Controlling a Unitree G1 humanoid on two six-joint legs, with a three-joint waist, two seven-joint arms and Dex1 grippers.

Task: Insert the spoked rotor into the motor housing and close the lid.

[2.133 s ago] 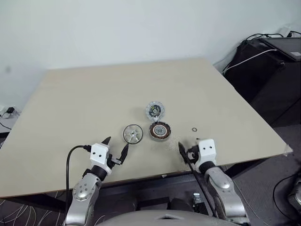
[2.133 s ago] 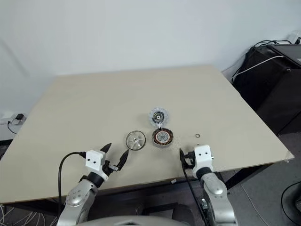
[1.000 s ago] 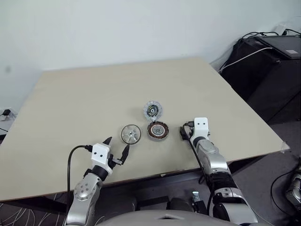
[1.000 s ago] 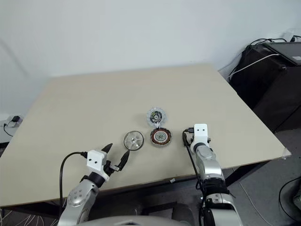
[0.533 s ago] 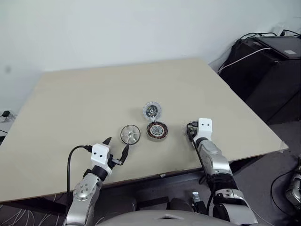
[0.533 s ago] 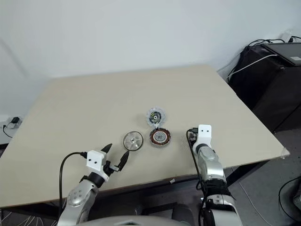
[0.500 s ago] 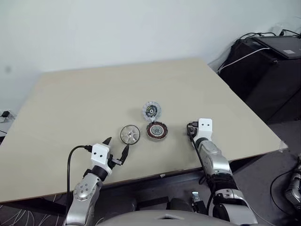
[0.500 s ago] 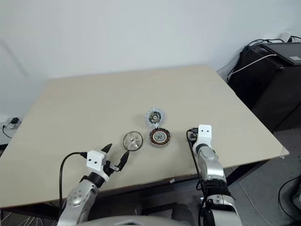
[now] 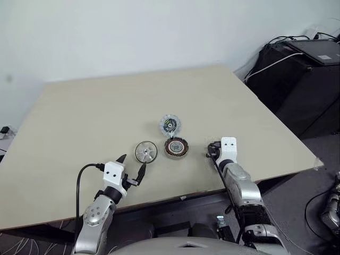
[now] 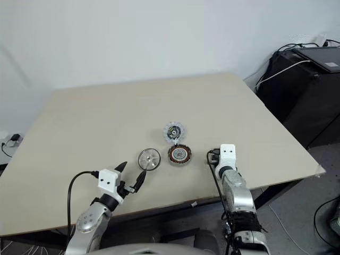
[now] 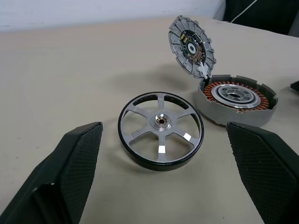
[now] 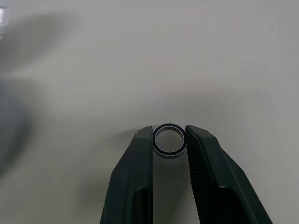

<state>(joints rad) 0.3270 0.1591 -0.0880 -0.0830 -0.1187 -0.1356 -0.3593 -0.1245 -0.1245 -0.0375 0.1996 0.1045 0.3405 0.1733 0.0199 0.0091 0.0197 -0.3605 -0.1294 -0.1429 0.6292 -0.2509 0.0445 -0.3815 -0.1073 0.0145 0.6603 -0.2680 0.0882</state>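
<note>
Head stereo pair high over the table (image 9: pixel 79 106), looking down; wrist cameras low, close, along each hand.

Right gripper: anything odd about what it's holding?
No. The right gripper is pinching a small metal ring, one of the motor parts. The spoked rotor lies on the table beside the motor housing, whose lid stands tilted open.

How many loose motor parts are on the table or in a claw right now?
3: the spoked rotor lies flat left of the motor housing, whose lid stands propped open behind it; a small ring is pinched in the right claw.
</note>
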